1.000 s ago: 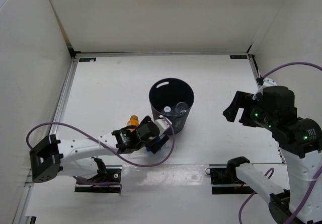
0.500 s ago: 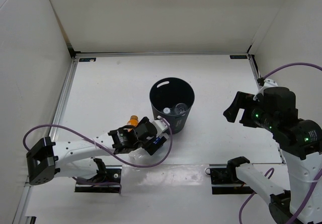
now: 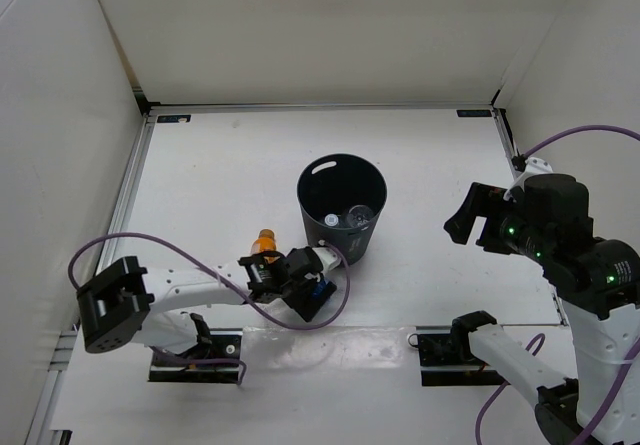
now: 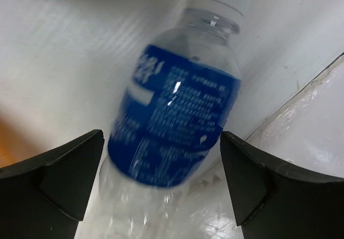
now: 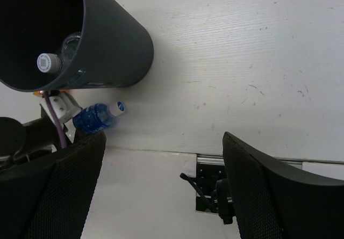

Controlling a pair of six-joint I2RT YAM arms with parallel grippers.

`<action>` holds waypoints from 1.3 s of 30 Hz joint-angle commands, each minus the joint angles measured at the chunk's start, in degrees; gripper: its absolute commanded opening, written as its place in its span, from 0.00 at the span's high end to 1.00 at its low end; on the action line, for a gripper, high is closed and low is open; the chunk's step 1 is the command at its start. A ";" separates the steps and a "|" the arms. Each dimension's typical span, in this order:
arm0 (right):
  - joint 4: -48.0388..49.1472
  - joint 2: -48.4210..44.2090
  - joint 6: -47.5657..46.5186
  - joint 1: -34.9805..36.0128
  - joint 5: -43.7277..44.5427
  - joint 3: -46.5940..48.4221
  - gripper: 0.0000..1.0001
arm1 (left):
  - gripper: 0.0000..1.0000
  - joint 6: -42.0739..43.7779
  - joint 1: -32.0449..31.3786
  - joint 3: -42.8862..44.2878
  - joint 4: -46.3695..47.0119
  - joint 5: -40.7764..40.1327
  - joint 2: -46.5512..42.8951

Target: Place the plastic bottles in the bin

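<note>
Left gripper [image 3: 309,299] is down low at the table [image 3: 220,165], jaws spread wide. The two black fingers [image 4: 59,180] sit either side of the blue-label bottle [image 4: 177,115]. The bottle fills most of the gap. Can't tell if either finger touches it; no squeeze visible. The bottle is blurred in the left wrist view.

The blue-label bottle lies on its side on the table, white cap pointing away from the wrist. It is just in front of the bin [image 3: 345,247], on the near side, close to the table's front edge seam. It is outside the bin. The right wrist view shows the same bottle [image 5: 95,116] right below the bin wall [image 5: 113,45].

The orange bottle [image 3: 265,240] stands on the table just left of the left gripper, also outside the bin and near its base.

The bin is upright mid-table, dark, with a handle slot at the far rim. Clear bottle with a white cap [image 5: 49,62] lies at the bottom inside; clear plastic shows there from above too [image 3: 358,215]. Exact count inside is unclear.

Right gripper [image 3: 462,221] is raised off the table, well to the right of the bin, jaws fully apart with nothing between them [image 5: 164,137].

A purple cable [image 3: 150,250] loops along the left arm.
</note>
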 commanded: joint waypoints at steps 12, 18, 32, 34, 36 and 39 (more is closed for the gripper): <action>0.86 0.13 0.60 -1.25 -1.26 -0.45 0.10 | 0.56 -3.45 0.28 -0.25 1.54 3.60 0.16; 1.47 -0.04 0.42 -1.69 -1.09 -1.33 0.10 | 0.70 -4.34 -1.39 4.83 -7.96 1.40 -12.49; 3.84 -0.31 0.86 -0.02 0.23 -3.17 0.10 | 0.66 2.16 -8.42 18.88 -24.40 -0.79 -33.70; 4.20 -0.40 0.86 0.16 1.10 -3.44 0.10 | 0.66 5.49 -8.34 22.49 -23.26 -3.15 -32.22; 4.64 -0.66 1.13 0.16 1.55 -3.61 0.10 | 0.66 8.22 -8.34 28.72 -20.55 -7.02 -29.06; 4.81 -0.83 1.21 -0.11 1.55 -3.79 0.10 | 0.72 20.31 -8.16 37.05 -13.63 -15.99 -21.78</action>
